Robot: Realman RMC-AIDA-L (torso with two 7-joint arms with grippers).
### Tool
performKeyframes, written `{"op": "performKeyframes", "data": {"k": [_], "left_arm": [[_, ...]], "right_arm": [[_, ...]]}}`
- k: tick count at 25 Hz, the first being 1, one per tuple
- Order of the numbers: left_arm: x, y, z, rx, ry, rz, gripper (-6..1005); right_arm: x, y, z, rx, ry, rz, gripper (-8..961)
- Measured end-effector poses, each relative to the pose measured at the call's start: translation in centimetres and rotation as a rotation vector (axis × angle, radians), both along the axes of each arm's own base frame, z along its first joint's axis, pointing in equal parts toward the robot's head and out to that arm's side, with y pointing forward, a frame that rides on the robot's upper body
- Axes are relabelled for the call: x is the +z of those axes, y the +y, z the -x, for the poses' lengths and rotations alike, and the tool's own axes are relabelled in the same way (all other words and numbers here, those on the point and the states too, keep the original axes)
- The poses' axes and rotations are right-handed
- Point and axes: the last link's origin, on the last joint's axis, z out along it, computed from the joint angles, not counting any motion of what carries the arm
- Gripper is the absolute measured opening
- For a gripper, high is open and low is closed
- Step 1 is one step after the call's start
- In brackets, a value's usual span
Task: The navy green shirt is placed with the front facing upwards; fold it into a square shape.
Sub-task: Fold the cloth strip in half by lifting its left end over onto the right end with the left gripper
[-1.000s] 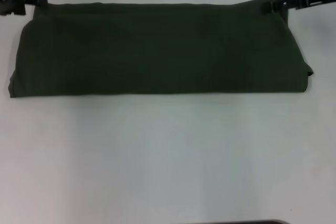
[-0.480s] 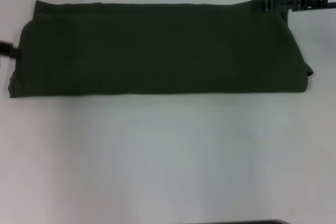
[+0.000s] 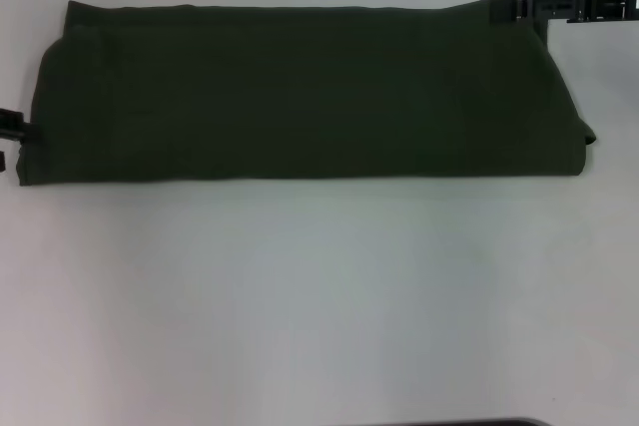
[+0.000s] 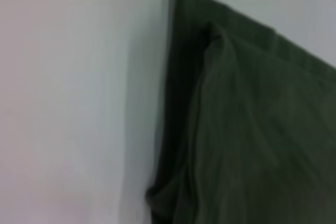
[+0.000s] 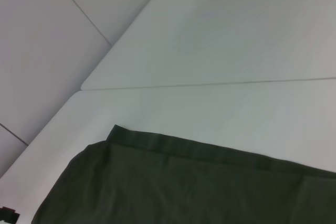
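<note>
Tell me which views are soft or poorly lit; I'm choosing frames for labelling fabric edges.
Head view: the navy green shirt reads as one dark mass with fold lines barely visible, against an evenly lit table with no glare. Left wrist view: blurred throughout, the shirt's layered edge smeared. Right wrist view: the sharpest, with the hem band distinct. The left gripper and right gripper show as dark silhouettes.
</note>
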Motion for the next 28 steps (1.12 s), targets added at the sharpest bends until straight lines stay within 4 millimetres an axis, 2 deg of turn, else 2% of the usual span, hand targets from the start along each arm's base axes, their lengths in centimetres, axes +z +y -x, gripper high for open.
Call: {"op": "performKeyframes", "data": {"k": [3, 4, 9, 22, 28], "left_arm": [[-0.5, 0.4, 0.0, -0.008, 0.022, -0.005, 686], [-1.2, 1.1, -0.1, -0.025, 0.059, -0.011, 687], [-2.6, 2.0, 0.2, -0.025, 0.119, -0.004, 697], [-4.4, 2.0, -0.3, -0.034, 0.124, 0.049, 810], [-4.9, 2.2, -0.8, -0.061, 0.133, 0.051, 776]], "right_arm": [[0.0, -0.2, -0.2, -0.009, 0.003, 0.005, 943], [0.0, -0.2, -0.2, -0.01, 0.004, 0.005, 943], [-0.1, -0.4, -0.4, -0.02, 0.013, 0.01, 944], [0.2, -0.4, -0.5, -0.035, 0.022, 0.008, 943], [0.2, -0.4, -0.5, -0.036, 0.024, 0.01, 943]]}}
